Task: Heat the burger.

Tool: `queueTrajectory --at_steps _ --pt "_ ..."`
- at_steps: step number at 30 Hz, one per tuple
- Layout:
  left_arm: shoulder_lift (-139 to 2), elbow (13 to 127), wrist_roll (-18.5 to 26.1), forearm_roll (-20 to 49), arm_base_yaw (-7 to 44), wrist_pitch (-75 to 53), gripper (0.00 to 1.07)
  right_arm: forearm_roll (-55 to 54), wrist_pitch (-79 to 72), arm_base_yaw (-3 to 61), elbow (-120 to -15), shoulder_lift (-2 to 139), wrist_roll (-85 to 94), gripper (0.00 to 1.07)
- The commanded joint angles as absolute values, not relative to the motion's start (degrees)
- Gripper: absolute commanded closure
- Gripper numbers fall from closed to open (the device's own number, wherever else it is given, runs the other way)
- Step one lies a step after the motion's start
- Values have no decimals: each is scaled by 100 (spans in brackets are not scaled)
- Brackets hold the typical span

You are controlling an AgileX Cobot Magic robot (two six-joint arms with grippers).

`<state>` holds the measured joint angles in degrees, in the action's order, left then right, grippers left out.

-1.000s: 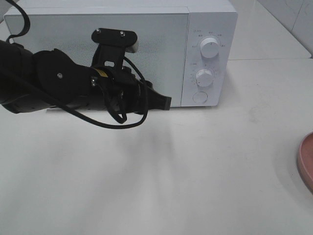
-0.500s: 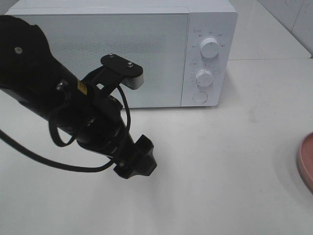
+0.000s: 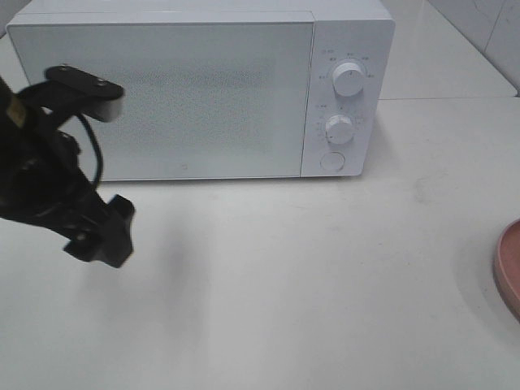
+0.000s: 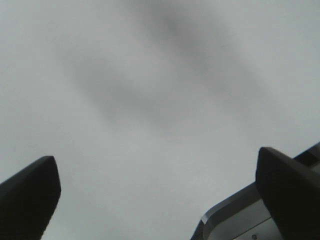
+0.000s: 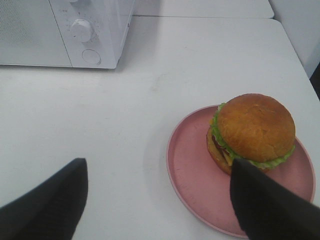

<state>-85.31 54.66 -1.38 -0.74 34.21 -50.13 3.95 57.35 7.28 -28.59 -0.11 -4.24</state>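
A white microwave (image 3: pixel 199 85) with its door closed and two round knobs (image 3: pixel 348 80) on the panel beside the door stands at the back of a plain white table (image 3: pixel 325 276), with pale tiled wall (image 3: pixel 487 32) just beyond its knob side.

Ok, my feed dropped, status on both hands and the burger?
Left hand open, empty, low over table. Right hand open, back and to the left of burger on pink plate. Microwave door shut, nothing in the way.
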Motion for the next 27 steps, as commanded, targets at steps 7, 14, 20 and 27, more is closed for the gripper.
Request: queueTrajectory --at_steps 7,14,20,27 --pt "-7746 5455 -138 -138 1564 -5827 6 378 5724 688 -2853 -183 -350 31" --pt "-6686 5409 -166 -74 659 -6463 6 378 5724 688 -2853 -183 -350 31" --pt "-5655 4721 -252 -80 470 -6457 6 378 5724 688 -2853 -183 -350 31" --pt "-4429 3810 -252 -183 470 -6411 6 378 5724 688 -2853 -183 -350 31"
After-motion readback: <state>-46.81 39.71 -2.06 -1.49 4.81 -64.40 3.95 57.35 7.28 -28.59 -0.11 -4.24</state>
